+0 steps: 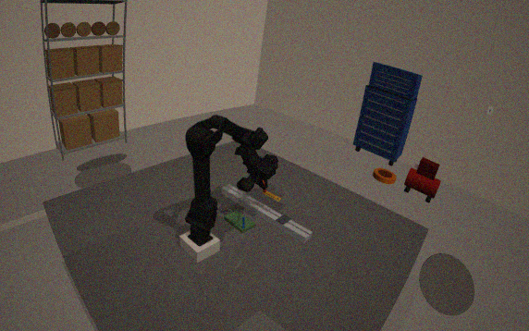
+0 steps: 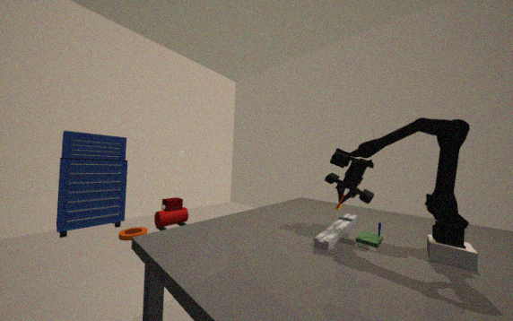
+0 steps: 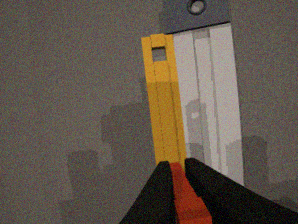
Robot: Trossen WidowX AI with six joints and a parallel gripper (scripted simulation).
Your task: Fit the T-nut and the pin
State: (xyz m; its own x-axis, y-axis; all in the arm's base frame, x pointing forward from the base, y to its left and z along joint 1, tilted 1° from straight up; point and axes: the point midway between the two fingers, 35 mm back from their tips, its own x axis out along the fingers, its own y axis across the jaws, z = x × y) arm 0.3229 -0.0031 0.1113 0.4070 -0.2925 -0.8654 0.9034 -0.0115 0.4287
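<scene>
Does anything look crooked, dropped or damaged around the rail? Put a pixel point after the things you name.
Nothing stands out: the claw (image 1: 264, 189) (image 2: 339, 203) (image 3: 176, 168) grips the orange handle (image 3: 192, 202), the rail (image 1: 296, 227) (image 2: 325, 238) (image 3: 227, 90) lies flat, and the blue pin (image 1: 243, 223) (image 2: 379, 229) stands upright in its green tray (image 1: 233, 219) (image 2: 369, 240).

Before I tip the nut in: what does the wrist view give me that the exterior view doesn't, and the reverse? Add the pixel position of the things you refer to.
Only the wrist view shows the hole in the dark bracket (image 3: 175, 17) (image 2: 346, 219) and the square hole near the far end of the brass T-nut (image 3: 167, 120) (image 2: 339, 207).

Only the exterior view shows the green tray (image 2: 369, 239), the blue pin (image 2: 379, 229) upright in it, and the nut held above the table (image 2: 251, 255).

Both show the gripper (image 3: 176, 168) (image 2: 342, 196) shut on the orange handle (image 3: 186, 195) (image 2: 343, 198), the nut, the bracket and the aluminum rail (image 3: 227, 100) (image 2: 329, 235).
</scene>
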